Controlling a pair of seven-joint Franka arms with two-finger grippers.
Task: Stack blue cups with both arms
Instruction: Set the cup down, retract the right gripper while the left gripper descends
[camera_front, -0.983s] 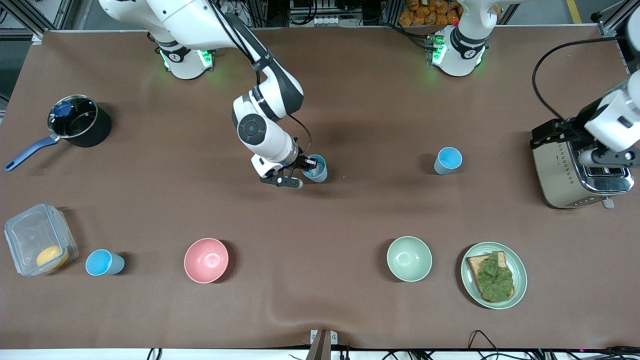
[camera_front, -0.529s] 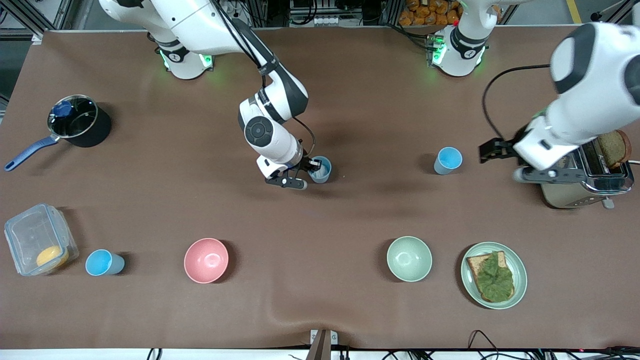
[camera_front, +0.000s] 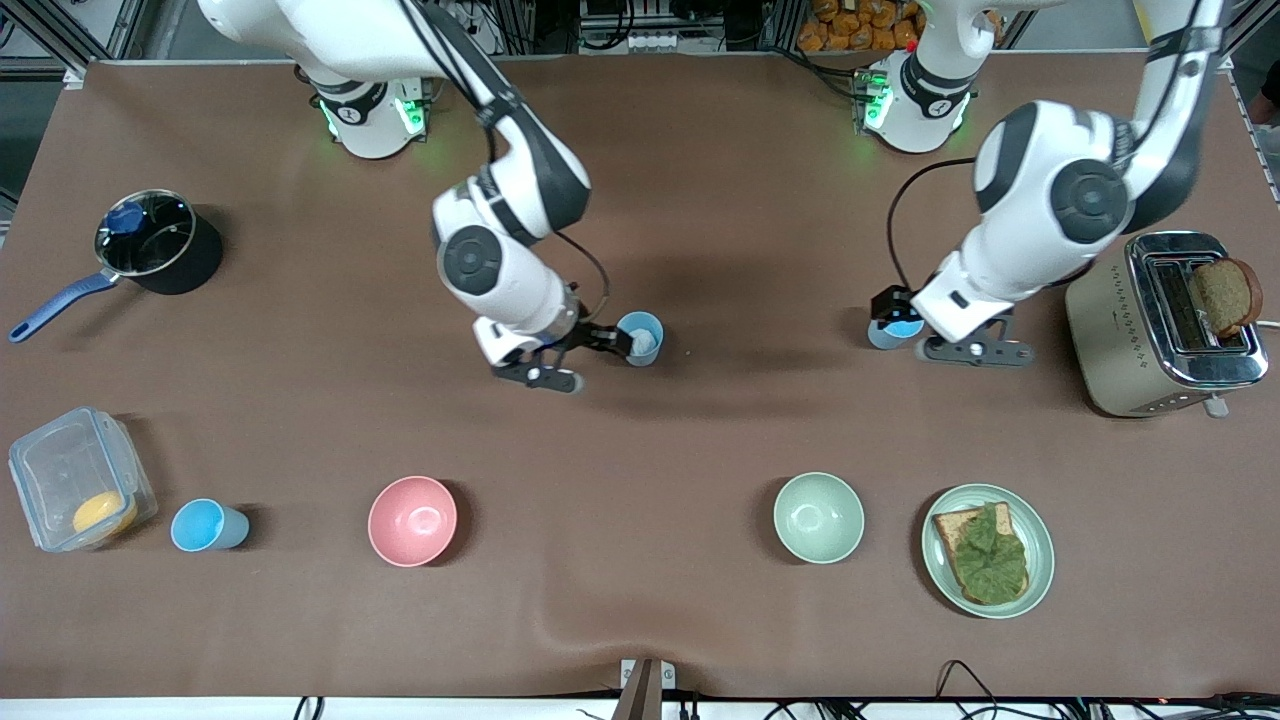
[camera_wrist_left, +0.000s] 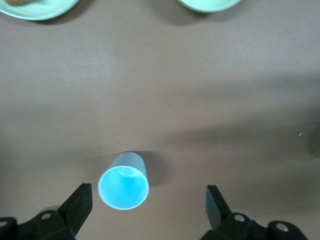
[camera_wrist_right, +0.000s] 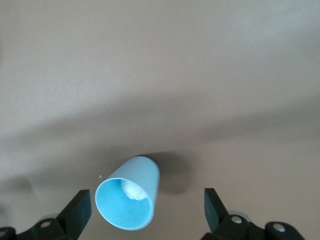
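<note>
A: While both arms reach in, where are the cups?
B: Right gripper (camera_front: 607, 343), fingers spread, holds nothing; one blue cup (camera_front: 640, 338) stands just off its tip. Left gripper (camera_front: 893, 318) hangs open over a second cup (camera_front: 890, 333).
A: Third cup?
B: Third cup (camera_front: 207, 525) stands at 3 o'clock of the plastic box (camera_front: 75, 478), at 9 o'clock of the pink bowl (camera_front: 412, 520).

place: robot lab, staged as a kitchen | signs: two arms (camera_front: 500, 250) bolted along table (camera_front: 700, 150) edge; aluminium framing (camera_front: 60, 30) and cables (camera_front: 960, 675) around the table | kitchen props on the table: toaster (camera_front: 1150, 330), pot (camera_front: 160, 245), bowls (camera_front: 412, 520), plate (camera_front: 1040, 550) with toast
</note>
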